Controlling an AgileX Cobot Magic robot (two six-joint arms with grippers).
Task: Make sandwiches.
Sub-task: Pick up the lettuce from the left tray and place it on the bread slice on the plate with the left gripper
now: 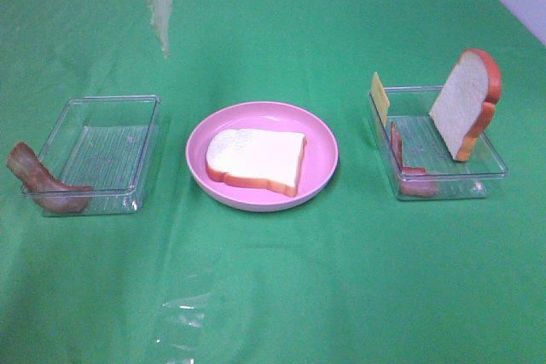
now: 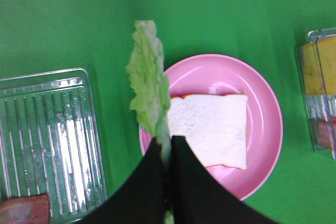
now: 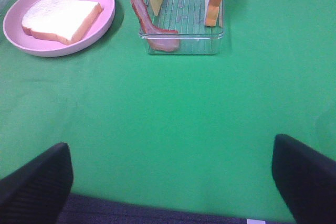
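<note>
Lettuce leaf (image 1: 159, 19) hanging limp, pinched at one end in the clamped left gripper (image 2: 169, 148), raised high on the left, well clear of the bread slice (image 1: 256, 159) lying flat on the pink plate (image 1: 322, 138). Layering step in hand. Next, likely: carry across, centre over the bread, lower until draped, let go. Right gripper (image 3: 170, 177) spread wide, holding nothing, short of the right tray (image 3: 202, 43).

Pink plate (image 1: 322, 138) sits between two seemingly plastic trays (image 1: 111, 144) (image 1: 461, 183).
</note>
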